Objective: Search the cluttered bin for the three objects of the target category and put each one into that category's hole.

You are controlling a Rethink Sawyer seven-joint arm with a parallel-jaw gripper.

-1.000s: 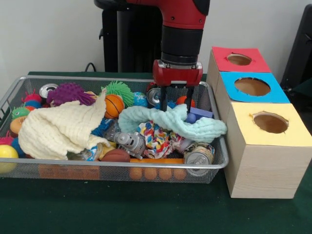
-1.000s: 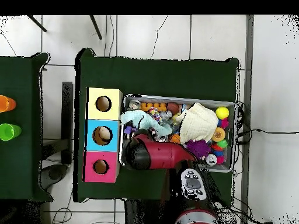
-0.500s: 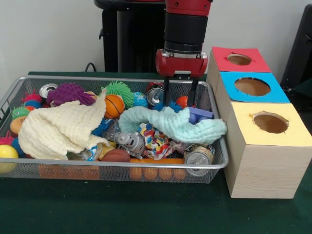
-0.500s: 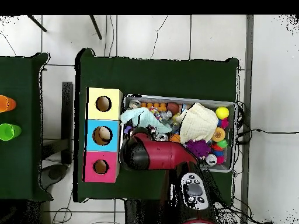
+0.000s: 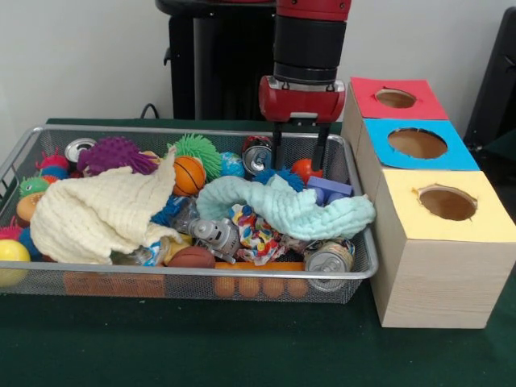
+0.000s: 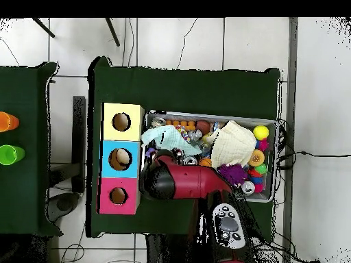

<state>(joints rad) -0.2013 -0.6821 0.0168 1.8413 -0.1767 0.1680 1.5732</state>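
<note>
The bin (image 5: 201,272) is a long wire-mesh basket full of clutter; it also shows in the overhead view (image 6: 206,115). My gripper (image 5: 298,163) hangs open and empty above the bin's far right end, its fingertips (image 5: 276,160) just over a mint cloth (image 5: 306,211). A silver can (image 5: 256,157) and a red-orange ball (image 5: 304,168) lie right below it. Three wooden boxes with holes stand beside the bin: red (image 5: 367,97), blue (image 5: 379,133), yellow (image 5: 403,189). In the overhead view my arm (image 6: 182,181) hides the gripper.
In the bin lie a cream cloth (image 5: 97,211), a basketball (image 5: 189,174), purple (image 5: 117,153) and green (image 5: 196,147) spiky balls, a toy robot (image 5: 214,234), a front can (image 5: 329,260) and a yellow ball (image 5: 11,258). A side table holds orange (image 6: 5,121) and green (image 6: 7,155) cups.
My gripper has risen out of the mint cloth and stands clear above it. The cloth has settled flatter in the bin. Nothing was taken up.
</note>
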